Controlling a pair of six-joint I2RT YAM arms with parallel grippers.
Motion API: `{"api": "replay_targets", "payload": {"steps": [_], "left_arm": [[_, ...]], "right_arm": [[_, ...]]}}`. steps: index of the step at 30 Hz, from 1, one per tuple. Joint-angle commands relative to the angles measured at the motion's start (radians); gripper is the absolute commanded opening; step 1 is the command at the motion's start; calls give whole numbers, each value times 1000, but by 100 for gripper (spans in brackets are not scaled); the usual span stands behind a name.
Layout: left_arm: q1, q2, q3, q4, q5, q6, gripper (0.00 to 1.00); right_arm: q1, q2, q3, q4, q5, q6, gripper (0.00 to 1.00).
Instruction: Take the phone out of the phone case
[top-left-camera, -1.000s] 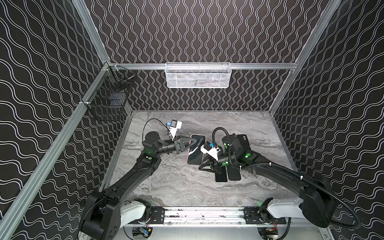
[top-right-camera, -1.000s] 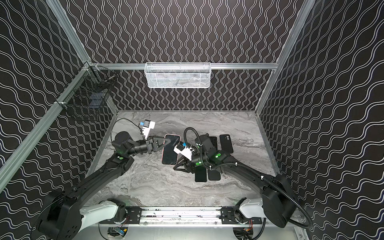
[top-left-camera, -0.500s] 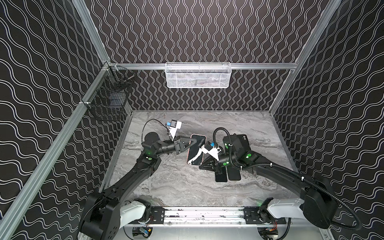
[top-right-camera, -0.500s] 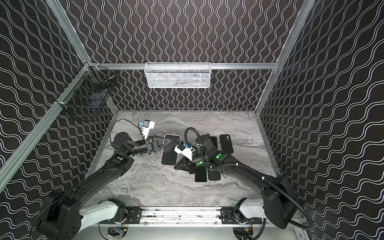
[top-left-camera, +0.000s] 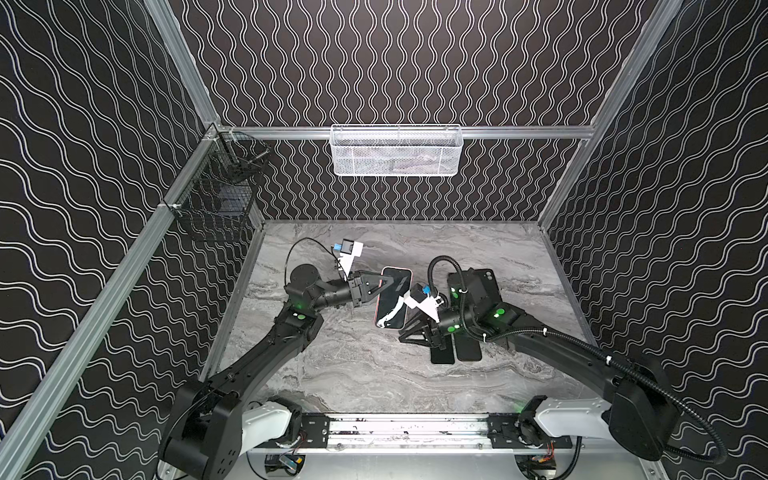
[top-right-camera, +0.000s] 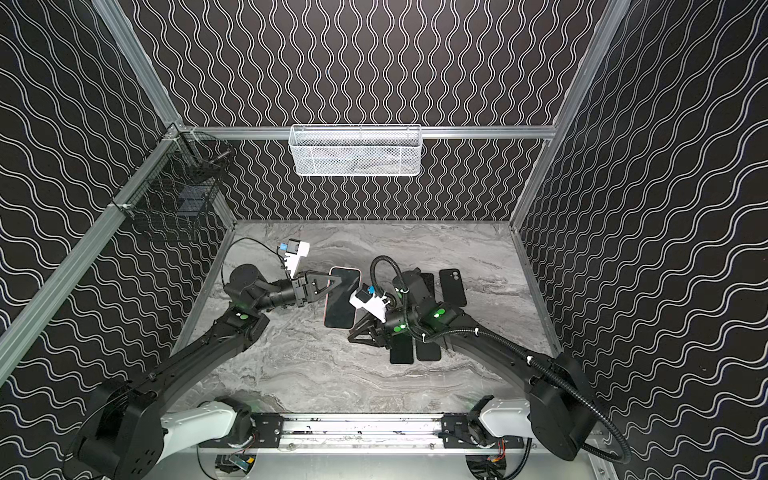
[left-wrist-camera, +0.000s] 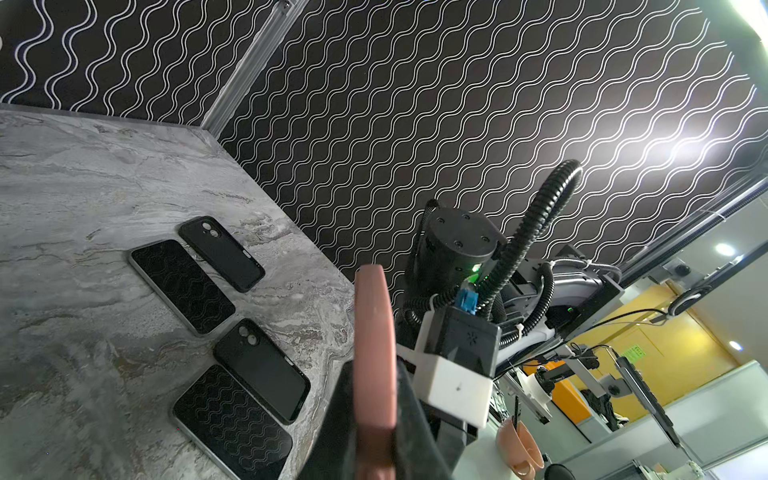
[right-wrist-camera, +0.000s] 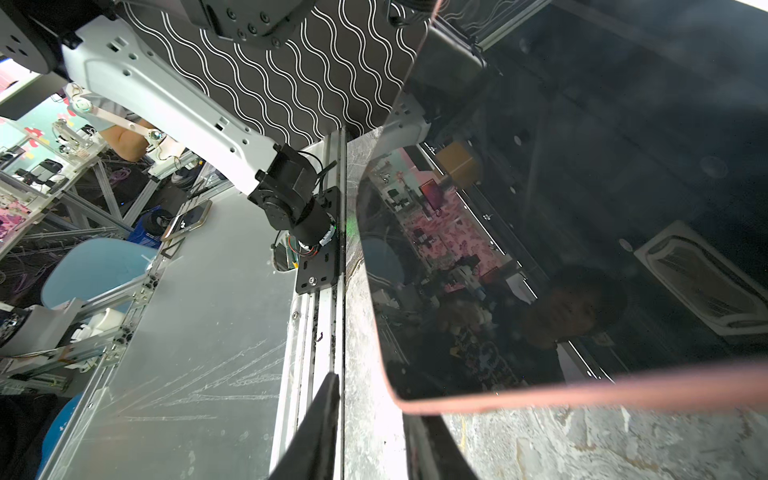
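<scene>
Clock laid on the top views, 12 at the rear wall.

Widest thing is the grey marbled surface (top-left-camera: 353, 374), boxed in by black wave-pattern panels.

The left arm (top-left-camera: 266, 357) enters from 7 and the right arm (top-left-camera: 552, 345) from 5. Both reach to mid-surface.

A white mesh basket (top-left-camera: 397, 151) hangs on the rear rail at 12. A black wire basket (top-left-camera: 216, 195) hangs on the side rail at 10.

Four dark slabs lie at 3 of centre, partly under the right arm. The left wrist view sorts them into two bare phones (left-wrist-camera: 183, 286) and two black cases (left-wrist-camera: 222, 253), lying flat, side by side.

At centre is the phone (top-left-camera: 392, 305), screen up, long axis 12 to 6. It sits inside the pink phone case (left-wrist-camera: 374, 332), whose rim shows round the screen in both top views.

On the far part of its 9 o'clock edge, the left pincer (top-left-camera: 390, 283) is clamped tight on the phone case, a finger on each face.

At 5 of the phone's near end is the right pincer (top-left-camera: 402, 338), jaws part-way apart. In the right wrist view one finger (right-wrist-camera: 320, 424) stands off the case and the other lies just under its pink corner. Contact there: cannot tell. Nothing shows between them.
</scene>
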Motion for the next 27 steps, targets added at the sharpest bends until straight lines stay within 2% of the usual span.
{"api": "replay_targets", "payload": {"steps": [1, 16, 27], "left_arm": [[-5, 8, 3, 42, 4, -10, 0], [-26, 15, -7, 60, 2, -13, 0], [-31, 11, -24, 64, -21, -18, 0]], "right_arm": [[0, 4, 17, 42, -32, -7, 29], [-2, 15, 25, 102, -64, 29, 23], [-9, -20, -16, 171, -37, 72, 27]]}}
